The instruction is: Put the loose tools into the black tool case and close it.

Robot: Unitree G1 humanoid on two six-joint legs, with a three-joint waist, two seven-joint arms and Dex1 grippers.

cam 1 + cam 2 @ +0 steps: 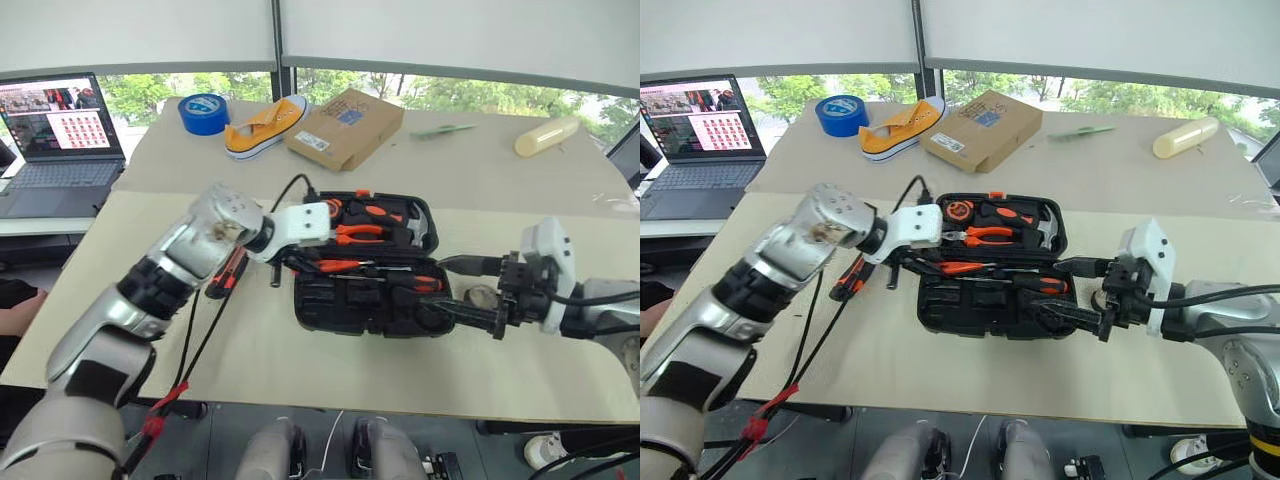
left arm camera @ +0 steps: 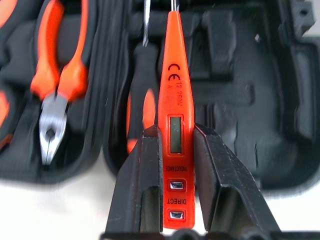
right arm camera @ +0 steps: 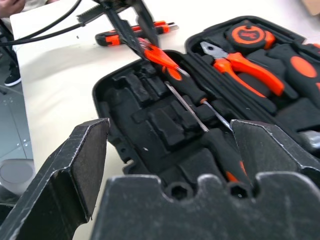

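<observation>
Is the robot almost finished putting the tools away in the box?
About halfway. Done: two black-and-orange screwdrivers already lie in the open black tool case. In hand: the left gripper is shut on the slim orange tester screwdriver, holding it over the case. Left: the utility knife lies on the table beside the case, the small grey tape roll sits near the open right gripper, and the lid is open.

You are in an office or lab room: you see big windows [image 1: 420,45] with trees outside, a laptop [image 1: 58,140] and a big table [image 1: 250,360].
</observation>
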